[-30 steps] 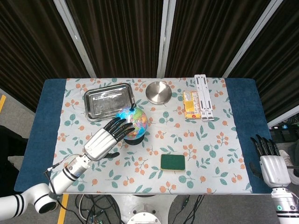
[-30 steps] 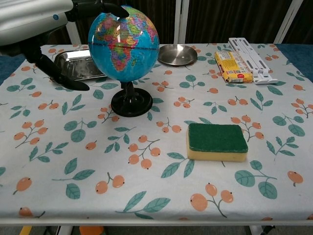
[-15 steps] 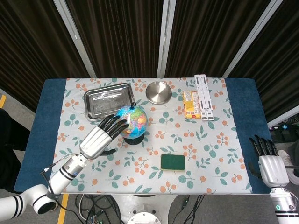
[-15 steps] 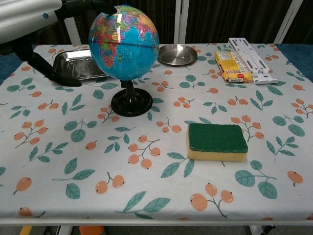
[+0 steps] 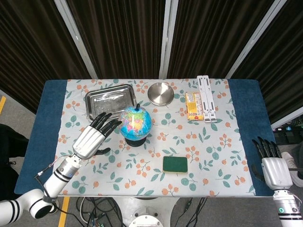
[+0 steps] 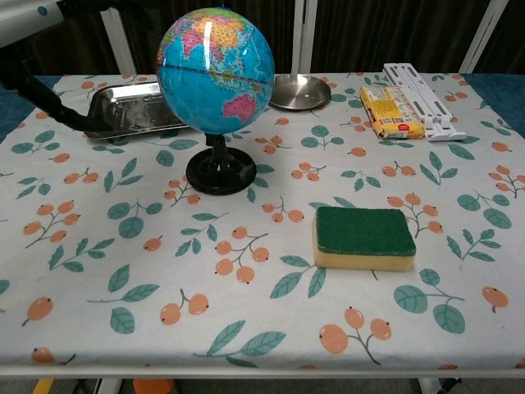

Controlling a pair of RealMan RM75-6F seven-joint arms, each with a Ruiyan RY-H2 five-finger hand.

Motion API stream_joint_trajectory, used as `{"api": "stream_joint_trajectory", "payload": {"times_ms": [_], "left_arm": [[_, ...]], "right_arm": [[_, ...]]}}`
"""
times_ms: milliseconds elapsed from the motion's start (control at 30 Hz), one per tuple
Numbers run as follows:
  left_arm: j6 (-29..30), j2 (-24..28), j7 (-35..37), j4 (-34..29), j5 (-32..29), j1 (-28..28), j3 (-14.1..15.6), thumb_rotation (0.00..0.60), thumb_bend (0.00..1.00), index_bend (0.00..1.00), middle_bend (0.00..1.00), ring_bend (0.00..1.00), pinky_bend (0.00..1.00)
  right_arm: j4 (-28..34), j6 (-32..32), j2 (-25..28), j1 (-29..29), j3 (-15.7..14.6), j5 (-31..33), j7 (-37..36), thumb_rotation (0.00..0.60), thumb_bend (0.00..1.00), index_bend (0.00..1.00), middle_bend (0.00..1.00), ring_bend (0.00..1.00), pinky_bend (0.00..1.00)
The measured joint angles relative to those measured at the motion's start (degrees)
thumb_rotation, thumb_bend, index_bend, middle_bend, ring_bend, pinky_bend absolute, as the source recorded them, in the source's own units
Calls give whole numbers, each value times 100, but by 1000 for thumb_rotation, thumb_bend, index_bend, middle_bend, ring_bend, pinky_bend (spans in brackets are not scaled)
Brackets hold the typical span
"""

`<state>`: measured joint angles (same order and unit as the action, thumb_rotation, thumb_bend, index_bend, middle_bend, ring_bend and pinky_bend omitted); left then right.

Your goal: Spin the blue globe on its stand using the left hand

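Left hand (image 5: 92,137): I see fingers apart, clear of blue globe (image 5: 135,122) | Risk: my off-centre swipe pushes stand (image 6: 219,174), tipping globe onto surface.

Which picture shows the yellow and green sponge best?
The chest view: the yellow and green sponge sits close, showing its green top and yellow side. The head view shows it small, from above, mostly the green top.

Dark pleated curtains (image 5: 118,38) w/ pale metal posts (image 5: 75,35) behind. Table (image 5: 49,123) has blue edges, floral cloth (image 5: 213,142). Grey floor (image 5: 14,118) at left.
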<state>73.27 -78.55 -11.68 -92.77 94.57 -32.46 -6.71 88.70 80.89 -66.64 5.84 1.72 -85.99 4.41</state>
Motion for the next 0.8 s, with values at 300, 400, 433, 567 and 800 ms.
{"api": "stream_joint_trajectory", "payload": {"times_ms": [300,400,433,567,800], "left_arm": [[84,-67,179,23,312,-96,83,600,16,90,109,6,87],[57,-108,183,14,374,-166,73,600,16,90,102,5,87],[43,-121,183,8,396,-190,73,600,16,90,102,6,87],[-42,-187,175,-19,468,-283,89,600,16,90,102,5,87],[-241,-276,111,21,334,-356,127,600,16,90,102,5,87]], "right_arm": [[-17,-19,-12,4,1,17,-10,600,292,0,0,0,0],[-37,-24,-11,1,4,32,-35,600,292,0,0,0,0],[-46,-29,-13,1,2,32,-44,600,292,0,0,0,0],[-67,-38,-24,3,-5,26,-68,600,292,0,0,0,0],[-95,-46,-28,3,0,41,-101,600,292,0,0,0,0]]}}
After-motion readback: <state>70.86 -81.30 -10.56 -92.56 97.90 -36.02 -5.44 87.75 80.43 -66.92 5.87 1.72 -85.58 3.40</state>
